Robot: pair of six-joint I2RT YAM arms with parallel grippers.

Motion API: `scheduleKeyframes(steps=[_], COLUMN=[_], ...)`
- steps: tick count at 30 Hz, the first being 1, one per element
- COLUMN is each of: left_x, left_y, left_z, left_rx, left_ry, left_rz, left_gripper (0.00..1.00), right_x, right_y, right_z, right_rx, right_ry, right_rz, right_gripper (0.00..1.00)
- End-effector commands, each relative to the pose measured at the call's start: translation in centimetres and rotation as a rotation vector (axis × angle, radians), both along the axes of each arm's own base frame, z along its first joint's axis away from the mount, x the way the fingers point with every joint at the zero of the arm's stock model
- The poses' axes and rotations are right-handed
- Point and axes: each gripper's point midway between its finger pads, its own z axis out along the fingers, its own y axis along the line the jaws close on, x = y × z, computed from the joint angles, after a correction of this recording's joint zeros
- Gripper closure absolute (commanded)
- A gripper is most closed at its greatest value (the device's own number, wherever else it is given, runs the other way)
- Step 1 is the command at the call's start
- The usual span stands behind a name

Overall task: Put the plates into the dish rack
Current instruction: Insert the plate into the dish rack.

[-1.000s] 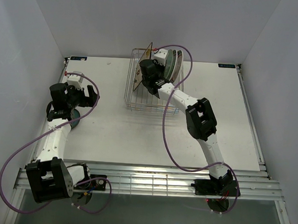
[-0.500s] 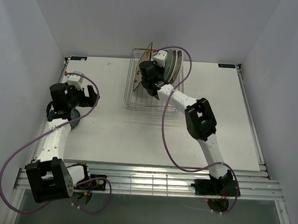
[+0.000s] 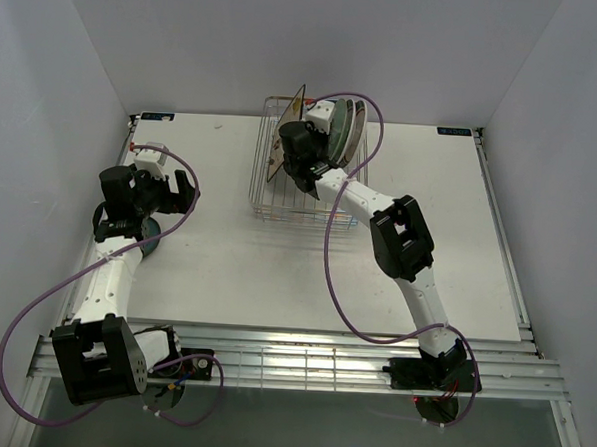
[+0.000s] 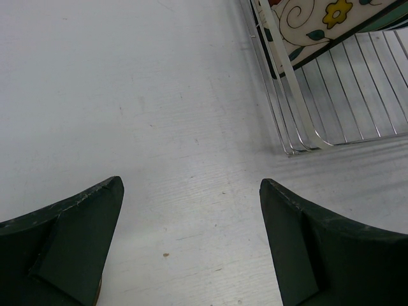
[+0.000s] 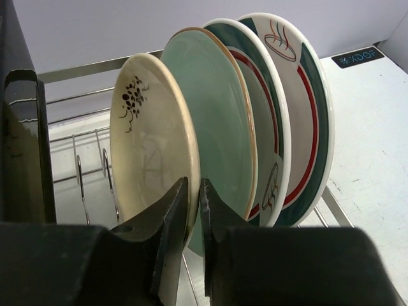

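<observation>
Four round plates (image 5: pixel 217 115) stand on edge in dish rack (image 4: pixel 357 89); right gripper (image 5: pixel 193 185) seemingly pinches cream plate (image 5: pixel 150 140) by its rim to seat it; left gripper (image 4: pixel 191 183) hovers outside rack, fingers (image 4: pixel 70 242) spread, empty.

Gripper (image 5: pixel 194 185) astride cream plate (image 5: pixel 150 146), dish rack (image 5: pixel 83 68)

left pincer (image 4: pixel 191 183): fingers wide apart | right pincer (image 5: pixel 194 186): fingers nearly together, arm outstretched
</observation>
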Motion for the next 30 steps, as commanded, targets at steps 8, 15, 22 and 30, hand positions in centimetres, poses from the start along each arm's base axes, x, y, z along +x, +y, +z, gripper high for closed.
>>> scheduleKeyframes(steps=[8, 15, 22, 30], left_x=[-0.4, -0.5, -0.4, -0.4], left_y=[-0.4, -0.5, -0.5, -0.6], left_z=[1.4, 1.4, 1.3, 1.4], left_rx=[0.01, 0.008, 0.007, 0.006], left_ry=[-0.042, -0.04, -0.039, -0.04], left_rz=[-0.022, -0.025, -0.026, -0.028], left_gripper=[0.02, 0.02, 0.02, 0.02], right_x=[0.2, 0.0, -0.4, -1.1], right_y=[0.2, 0.5, 0.4, 0.1], right_z=[1.1, 1.5, 2.0, 3.0], right_rx=[0.072, 0.095, 0.116, 0.146], right_ry=[-0.044, -0.049, -0.067, -0.08], right_rz=[0.004, 0.035, 0.047, 0.068], right_gripper=[0.77, 0.66, 0.65, 0.64])
